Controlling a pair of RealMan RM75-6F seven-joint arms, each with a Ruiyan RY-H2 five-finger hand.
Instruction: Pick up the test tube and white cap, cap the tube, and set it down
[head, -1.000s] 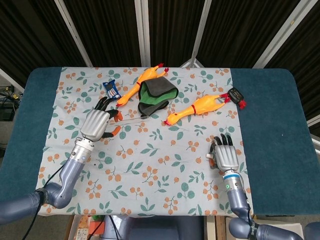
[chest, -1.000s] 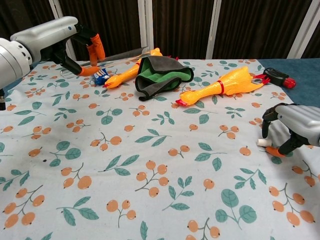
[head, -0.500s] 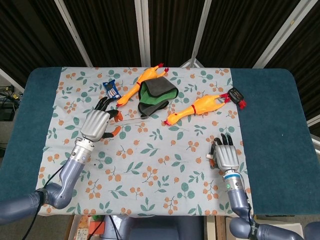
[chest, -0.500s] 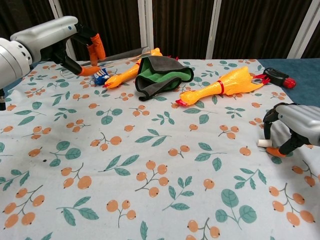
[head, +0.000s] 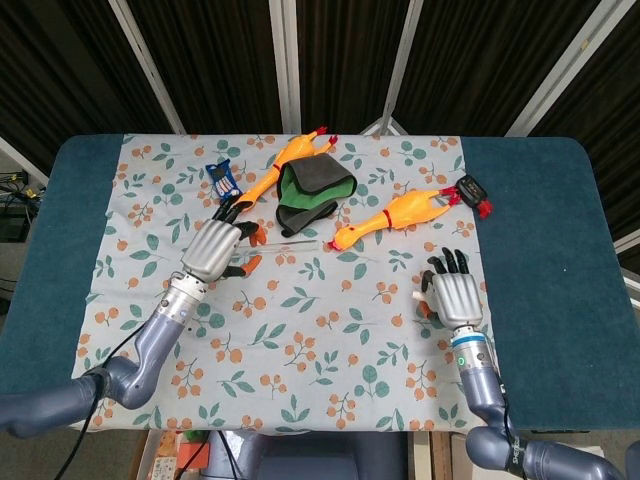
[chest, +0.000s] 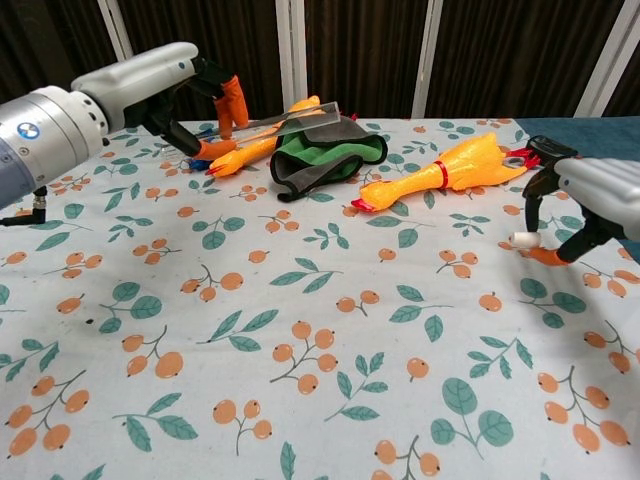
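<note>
The left hand (chest: 185, 85) holds the test tube (chest: 290, 120) level, pointing rightward.

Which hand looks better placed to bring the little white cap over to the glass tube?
The right hand, probably: it already pinches the white cap above the cloth. The left hand is busy holding the test tube, so the right would likely move to meet it.
</note>
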